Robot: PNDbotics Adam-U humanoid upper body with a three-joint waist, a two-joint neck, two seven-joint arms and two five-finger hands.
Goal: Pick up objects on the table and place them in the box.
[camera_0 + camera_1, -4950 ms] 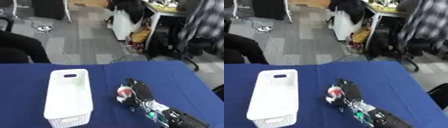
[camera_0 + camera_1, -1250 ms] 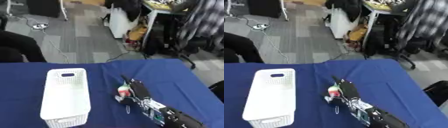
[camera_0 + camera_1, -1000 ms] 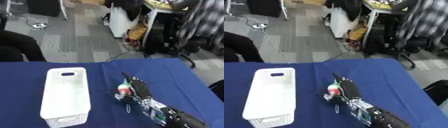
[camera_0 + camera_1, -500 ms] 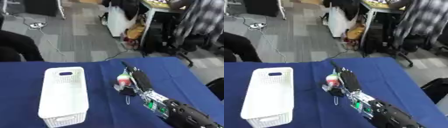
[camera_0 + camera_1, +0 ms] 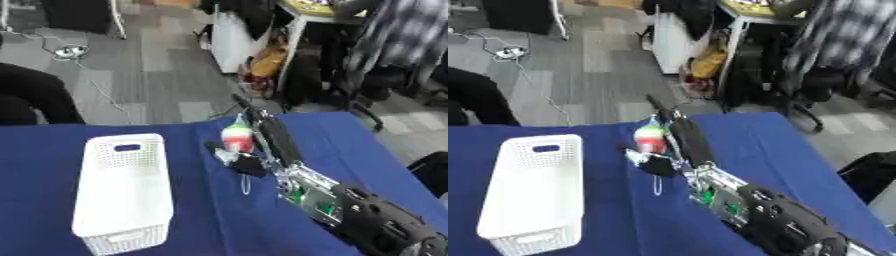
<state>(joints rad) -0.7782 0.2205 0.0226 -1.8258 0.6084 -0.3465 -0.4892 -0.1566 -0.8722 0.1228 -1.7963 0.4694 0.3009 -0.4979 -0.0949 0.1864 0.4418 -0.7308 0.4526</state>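
My right hand [image 5: 265, 136] reaches in from the lower right and is shut on a small rounded object [image 5: 237, 136], green on top, white in the middle and red below. A thin cord [image 5: 246, 184] dangles from the hand. Hand and object hang above the blue table [image 5: 192, 210], just right of the white perforated box [image 5: 124, 185]. The box stands at the left with nothing visible inside. The left hand shows in neither view.
Beyond the table's far edge lie grey floor, a white cabinet [image 5: 229, 31], chairs and cables. A dark shape [image 5: 30, 97] sits at the far left edge. Bare blue cloth lies right of the arm.
My right hand has lifted the small object off the table and carried it up and toward the far edge. The camera has tilted as well.
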